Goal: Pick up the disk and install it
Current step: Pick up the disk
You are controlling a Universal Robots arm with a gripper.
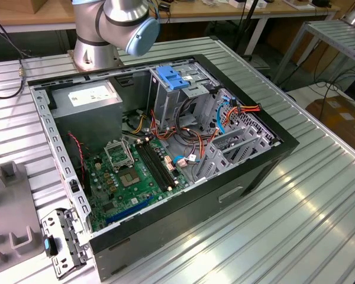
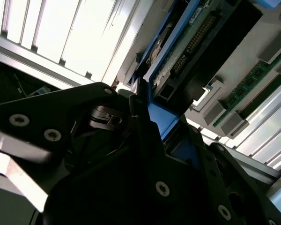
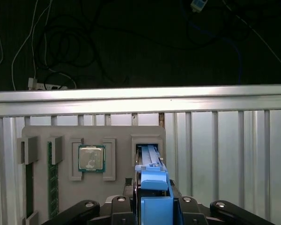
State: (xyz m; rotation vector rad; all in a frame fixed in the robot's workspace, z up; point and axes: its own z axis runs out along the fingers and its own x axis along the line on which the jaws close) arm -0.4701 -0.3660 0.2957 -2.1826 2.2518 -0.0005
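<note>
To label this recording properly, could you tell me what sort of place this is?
Probably a robotics lab bench for computer assembly: an open desktop case on a ribbed aluminium table, a robot arm beside it, and a grey parts tray holding a processor.

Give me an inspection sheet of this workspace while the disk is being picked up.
surface: ribbed aluminium table with the open computer case on it.
job's things: disk standing on edge in a slot of the grey tray.
clutter: processor chip and memory sticks in the tray; loose metal bracket beside the case.
hand: hand around the disk's near end.
cables: coloured wire bundles inside the case; dark cables beyond the table edge.
surroundings: wooden workbenches behind the arm.
</note>
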